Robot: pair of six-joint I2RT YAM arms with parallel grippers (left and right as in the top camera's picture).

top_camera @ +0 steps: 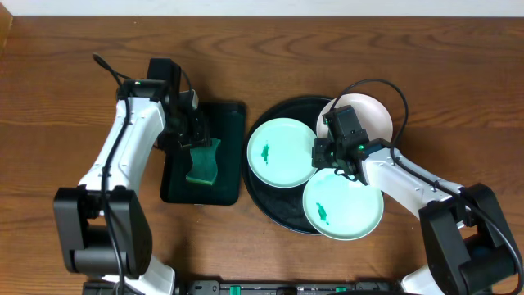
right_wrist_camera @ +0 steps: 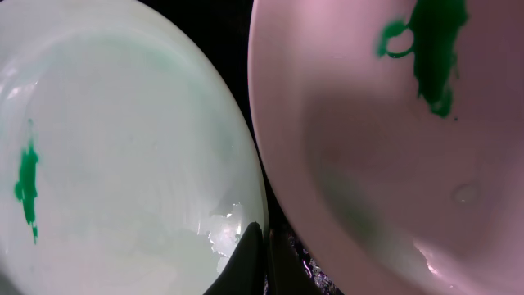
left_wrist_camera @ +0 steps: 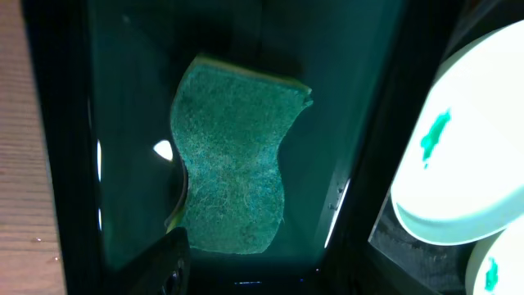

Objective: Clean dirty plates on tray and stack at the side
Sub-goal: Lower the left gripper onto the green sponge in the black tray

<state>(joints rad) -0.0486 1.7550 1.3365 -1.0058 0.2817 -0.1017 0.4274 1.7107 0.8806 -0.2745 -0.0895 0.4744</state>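
Three plates [top_camera: 282, 152] lie on the black tray [top_camera: 299, 108], two mint with green smears, one white. Our right gripper [top_camera: 337, 166] sits clenched at the gap between the centre mint one and the white one, arm reaching inward. Our left gripper [top_camera: 196, 139] hangs over the sponge [top_camera: 202, 164] in the green tray [top_camera: 229, 131]; the sponge is not in its grip.

Warm brown wood grain runs right across the surface [top_camera: 65, 49]. Centre right, the round tray [top_camera: 268, 206] gleams glossy black. Two pale mint-green plates now, the centre plate [top_camera: 282, 152] and the lower plate [top_camera: 344, 209], each marked with a dark green smear. Upper right, the white plate [top_camera: 372, 115] looks pinkish up close and is green-smeared too. Left of centre, there's a dark green rectangular tray [top_camera: 233, 123] and a fuzzy green sponge [top_camera: 202, 162] edged in pale yellow.
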